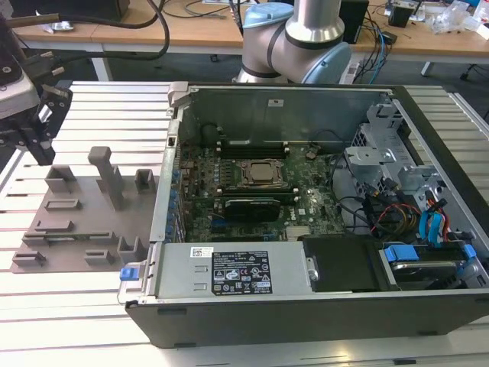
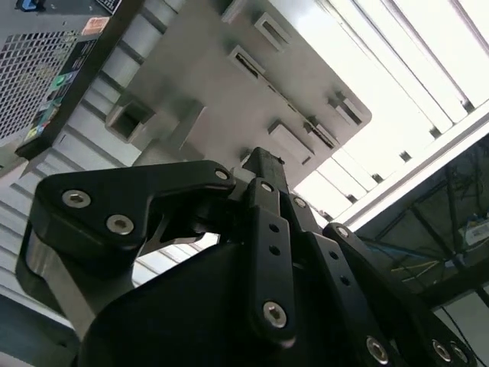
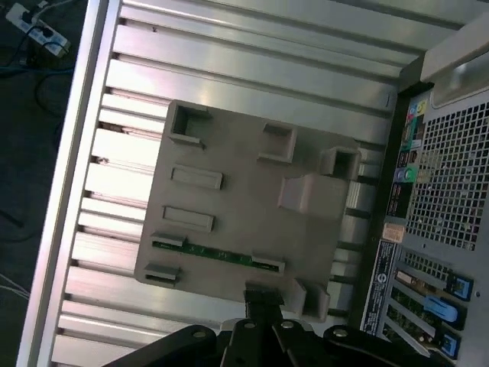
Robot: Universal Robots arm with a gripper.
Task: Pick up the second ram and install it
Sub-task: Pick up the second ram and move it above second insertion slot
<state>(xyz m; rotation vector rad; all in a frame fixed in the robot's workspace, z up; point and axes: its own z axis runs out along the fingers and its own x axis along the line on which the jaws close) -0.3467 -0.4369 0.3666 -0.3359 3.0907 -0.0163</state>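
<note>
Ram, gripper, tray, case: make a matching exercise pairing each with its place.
Things:
1. ram
2. gripper
3. tray
4. case

Places:
a. on the slatted table, beside the case
b. sitting in a tray slot
c. in the air above the table, apart from the ram
d. lying open, with the motherboard inside

Pairs: 1-b, 2-c, 3-a, 4-d
</note>
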